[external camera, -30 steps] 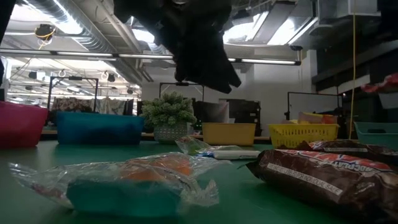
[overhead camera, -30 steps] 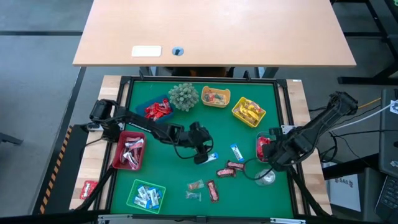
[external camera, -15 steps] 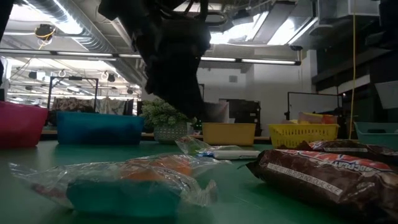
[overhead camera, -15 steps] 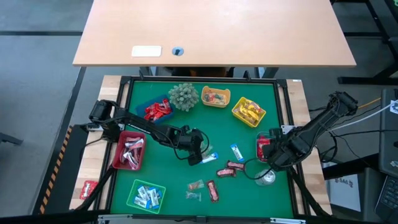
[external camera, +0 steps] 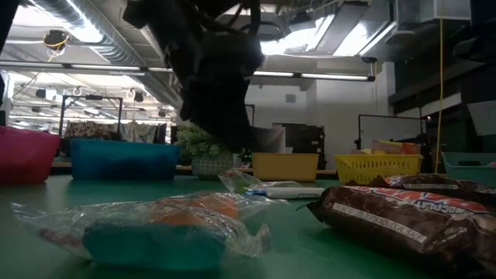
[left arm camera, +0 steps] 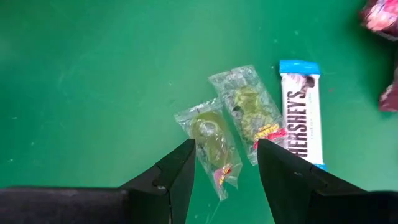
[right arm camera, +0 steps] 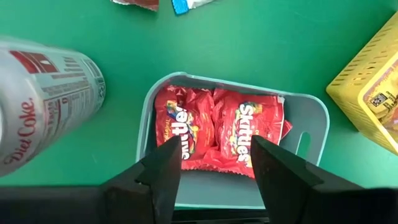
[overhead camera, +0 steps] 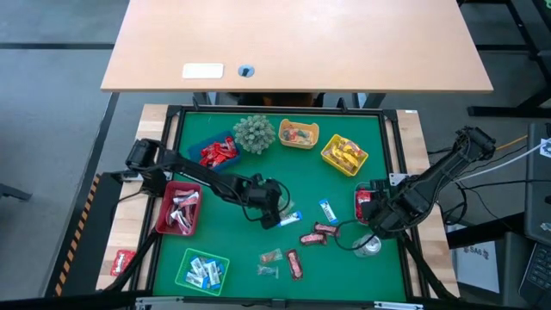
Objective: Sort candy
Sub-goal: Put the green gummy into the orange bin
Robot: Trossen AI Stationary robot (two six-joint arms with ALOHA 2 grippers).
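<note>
Covering the work area is a green mat (overhead camera: 258, 250), with both arms reaching in over it. Ringed around the grippers are the trays: a pink tray (overhead camera: 164, 215) and a blue tray (overhead camera: 196, 146) back toward the left arm's base, a green tray (overhead camera: 185, 261) nearer the front edge, two yellow baskets (overhead camera: 329, 155) beyond the plant ball (overhead camera: 254, 133), and a pale tray (right arm camera: 311, 124) directly under the right gripper (right arm camera: 216, 162).

The right gripper hangs over that pale tray with its fingers apart and nothing between them; red Skittles packs (right arm camera: 217, 127) lie in the tray right below its fingertips. A Diet Coke can (right arm camera: 43, 99) lies on the mat just beside the tray.

The left gripper (left arm camera: 225, 171) hovers near mid-mat, fingers spread and empty. Just ahead of its tips lie two clear-wrapped candies (left arm camera: 233, 130), side by side, and a blue-white Hershey's bar (left arm camera: 301, 112) touches the farther one. More loose candy (overhead camera: 306, 237) lies scattered between the two grippers and toward the front edge.
</note>
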